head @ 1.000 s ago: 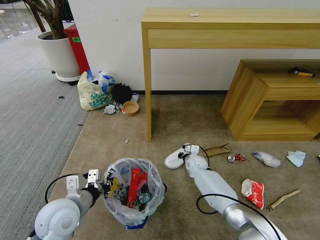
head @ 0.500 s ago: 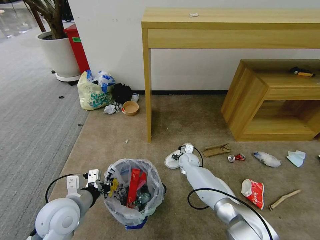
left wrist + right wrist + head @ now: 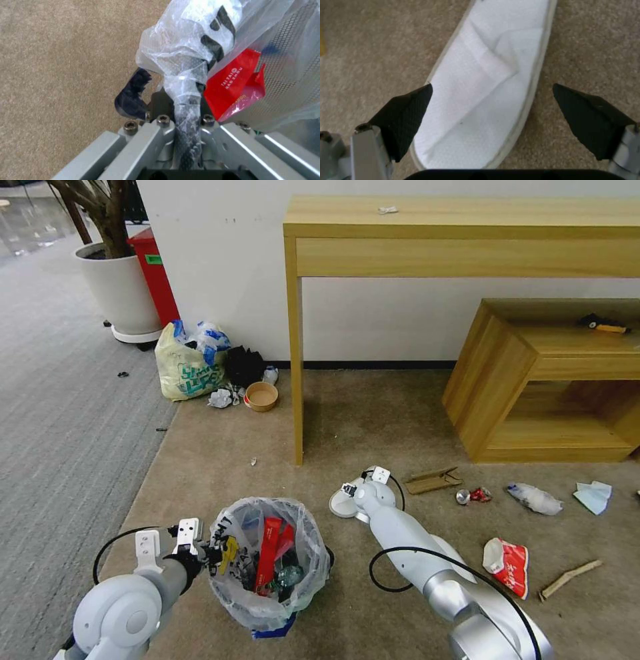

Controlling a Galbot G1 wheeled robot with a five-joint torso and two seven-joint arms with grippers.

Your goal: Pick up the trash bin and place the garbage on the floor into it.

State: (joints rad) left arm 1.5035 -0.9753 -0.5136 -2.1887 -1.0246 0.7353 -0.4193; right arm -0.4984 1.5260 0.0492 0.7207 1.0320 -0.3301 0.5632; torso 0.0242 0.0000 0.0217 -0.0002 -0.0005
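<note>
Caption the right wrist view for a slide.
Right pincer open, straddling a white slipper on beige carpet.

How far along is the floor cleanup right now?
Done: the trash bin, gripped at its rim by the left gripper, already holds red wrappers. In hand: the open right gripper straddles the white slipper. Left: cardboard, crushed can, plastic, tissue, red packet, stick.

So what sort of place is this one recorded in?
Probably an office or lobby corner staged for cleanup, though that is a guess: carpeted floor, a plain wooden console table against a white wall, a potted tree beside a tall red bin, and litter such as a white slipper scattered about.
</note>
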